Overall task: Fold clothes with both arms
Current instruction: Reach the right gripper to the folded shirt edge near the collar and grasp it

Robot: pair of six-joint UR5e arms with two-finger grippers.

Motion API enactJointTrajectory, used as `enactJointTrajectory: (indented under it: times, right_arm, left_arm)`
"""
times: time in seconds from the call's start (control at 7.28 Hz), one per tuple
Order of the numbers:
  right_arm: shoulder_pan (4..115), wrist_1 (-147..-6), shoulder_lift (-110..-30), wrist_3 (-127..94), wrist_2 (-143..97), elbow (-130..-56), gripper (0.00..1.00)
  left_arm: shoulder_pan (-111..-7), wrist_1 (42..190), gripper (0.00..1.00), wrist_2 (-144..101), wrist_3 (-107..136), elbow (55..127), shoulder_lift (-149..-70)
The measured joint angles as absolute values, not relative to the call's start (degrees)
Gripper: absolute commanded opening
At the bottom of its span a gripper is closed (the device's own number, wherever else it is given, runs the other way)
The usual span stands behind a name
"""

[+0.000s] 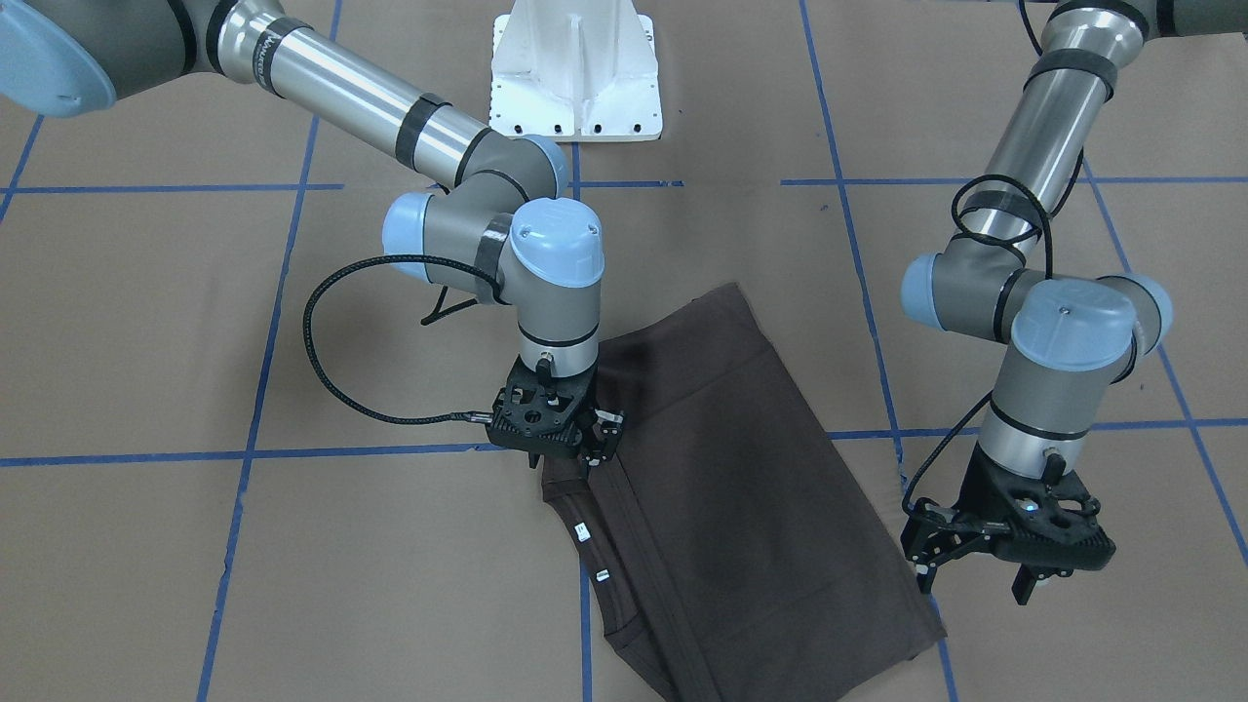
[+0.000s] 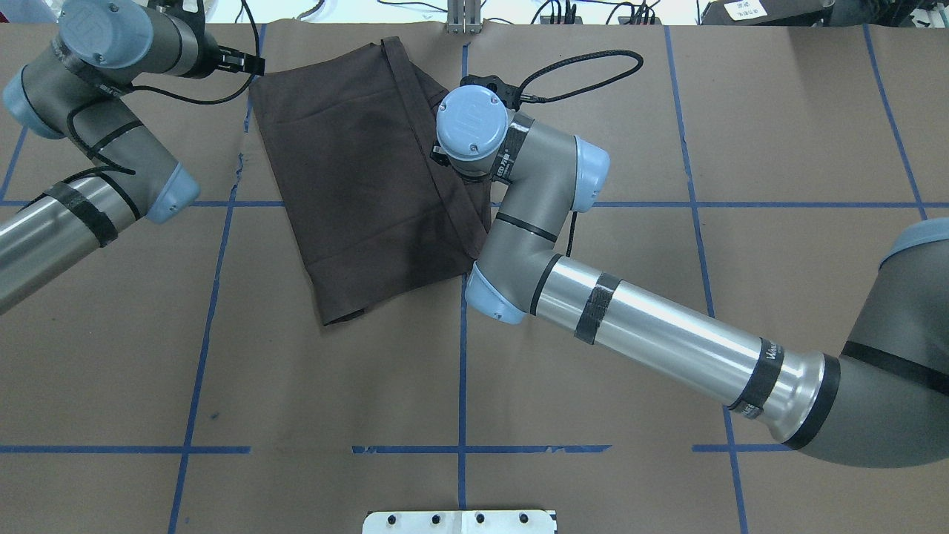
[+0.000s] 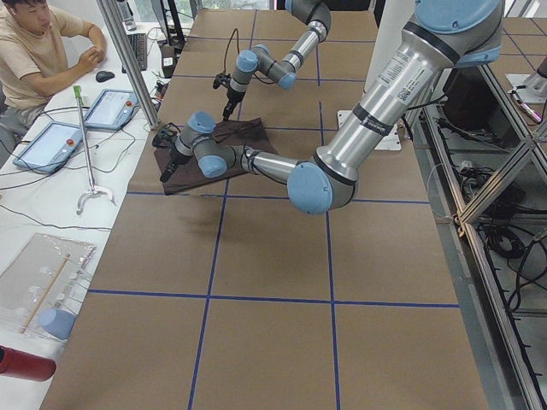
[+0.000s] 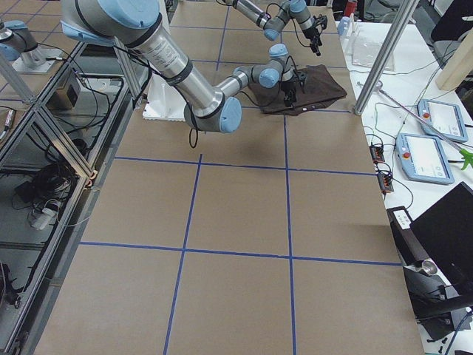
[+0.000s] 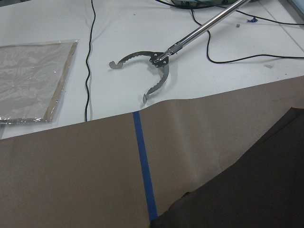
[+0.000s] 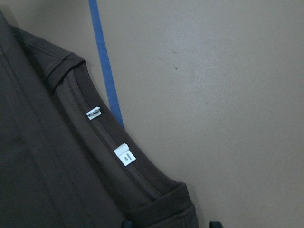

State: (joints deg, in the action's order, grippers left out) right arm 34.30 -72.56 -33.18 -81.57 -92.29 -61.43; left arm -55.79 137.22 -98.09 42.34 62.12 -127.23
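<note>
Two robot arms (image 2: 652, 334) reach over a dark brown T-shirt (image 1: 741, 468) that lies folded into a long panel on the paper-covered table (image 1: 195, 322), toward the operators' edge and askew to the blue tape lines (image 1: 244, 456). The right gripper (image 1: 597, 447) is down at the shirt's collar end with its jaws parted. In the right wrist view its fingertips (image 6: 216, 224) show on either side of a folded corner of cloth; whether they touch it cannot be told. Two white neck tags (image 6: 125, 154) sit along the ribbed collar close by. The left gripper (image 1: 973, 582) hangs spread wide and holds nothing, above bare paper just off the shirt's opposite corner. Its wrist camera looks past that corner to a metal grabber tool (image 5: 152, 71) lying on the white bench (image 5: 237, 76) beyond the paper. A man (image 3: 43, 51) in a tan shirt sits at that bench, well apart from the arms.
</note>
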Motion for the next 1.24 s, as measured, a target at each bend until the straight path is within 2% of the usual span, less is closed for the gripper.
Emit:
enactJointTrajectory:
  times: [0.27,0.41,0.55,0.69,1.24]
  right_arm:
    - [33.4,-72.6,-33.7,-81.5,-92.3,-61.1,0.55]
    - [33.1,-72.7,-34.0,-81.5,-92.3,-61.1,0.5]
    - [32.8,-72.7,-34.1,-81.6,-92.3,-61.0,0.16]
    - [32.6,-72.7,-34.2,-81.7,-92.3,-61.0,0.0]
    - [32.5,-73.0,-34.1,-81.5,-92.3,-61.5,0.0]
  left_arm:
    - [-55.7,137.2,1.0,-98.1,42.4,62.8,-126.7]
    - [-55.7,137.2,1.0,-98.1,42.4,62.8,-126.7]
    - [-55.7,137.2,1.0,-98.1,42.4,62.8,-126.6]
    - [-55.7,137.3,1.0,-98.1,42.4,62.8,-126.6]
    - [-55.6,137.3,1.0,-98.1,42.4,62.8,-126.6]
